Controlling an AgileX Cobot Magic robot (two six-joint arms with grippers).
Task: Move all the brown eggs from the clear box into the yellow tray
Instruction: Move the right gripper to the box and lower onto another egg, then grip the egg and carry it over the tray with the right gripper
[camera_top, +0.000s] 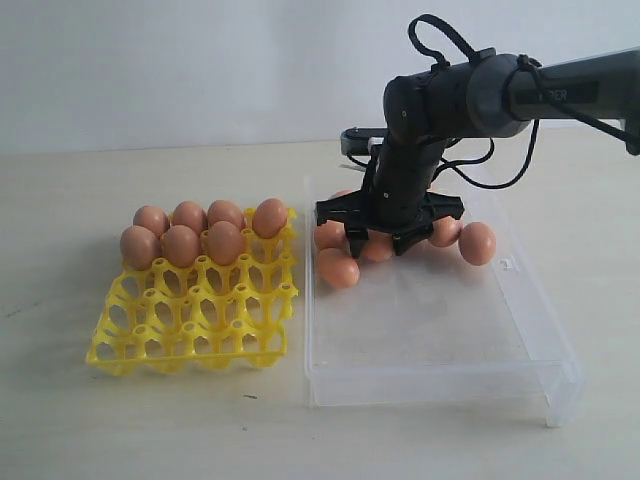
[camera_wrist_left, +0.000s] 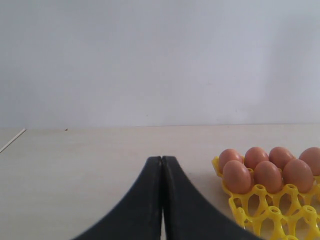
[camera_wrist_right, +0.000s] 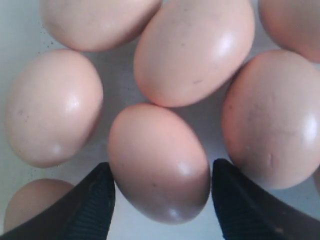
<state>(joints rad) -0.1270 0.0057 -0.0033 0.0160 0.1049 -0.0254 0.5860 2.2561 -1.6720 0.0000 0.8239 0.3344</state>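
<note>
Brown eggs (camera_top: 477, 243) in clear box (camera_top: 440, 375); R claw (camera_wrist_right: 162, 167) apart, straddling one. L claw (camera_wrist_left: 161, 160) together over tabletop (camera_wrist_left: 75, 160), nr yellow tray (camera_wrist_left: 260, 212) w/ seven eggs.

Supporting surface: a pale beige table (camera_top: 120, 420), matte, bounded at the top of the exterior frame by a white wall (camera_top: 150, 70).

Two items are found resting directly on it. The yellow tray (camera_top: 190, 335) is set left of centre, lying flat. The clear box (camera_top: 430, 378) is set right of centre, just beside the tray – whether the two touch cannot be established. Its front wall reaches the lower right of the frame.

A small dark speck (camera_top: 248, 397) is noted on the bare surface below the tray.

In the left wrist view the same surface (camera_wrist_left: 100, 150) is seen – the tray (camera_wrist_left: 270, 215) at lower right.
</note>
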